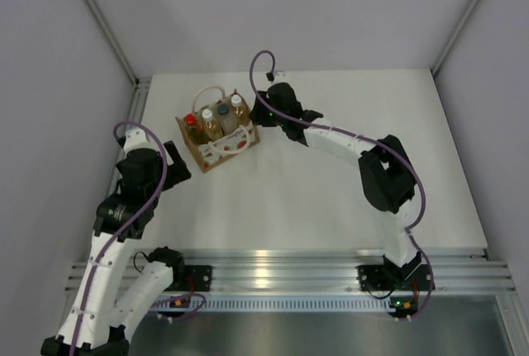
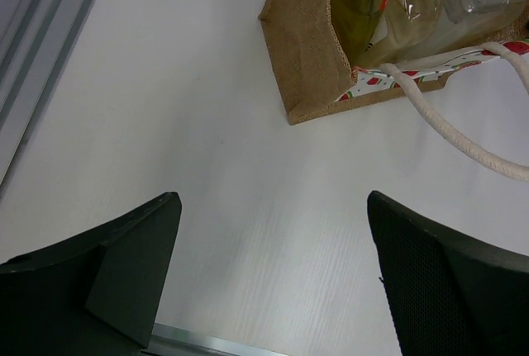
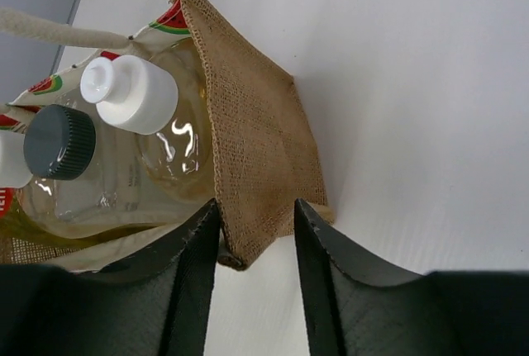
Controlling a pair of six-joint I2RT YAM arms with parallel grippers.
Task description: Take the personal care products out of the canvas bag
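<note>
The right fingers point(image 3: 186, 290) stood open around the end wall of the canvas bag point(image 3: 256, 149) at its 2 o'clock side; a firm hold there would steady it. The left fingers point(image 2: 124, 273), spread wide over the table point(image 2: 248, 207) at the bag's 8 o'clock, could then lift the upright bottles point(image 3: 165, 149) out.

Canvas bag point(image 1: 225, 148) on table point(image 1: 331, 191), toward far-left part. Four bottles point(image 1: 216, 118) upright inside bag, in row left to right. Right gripper point(image 3: 256, 217) at bag's right end, end wall between its fingers. Left gripper point(image 2: 273, 203) near-left of bag, apart, over table.
</note>
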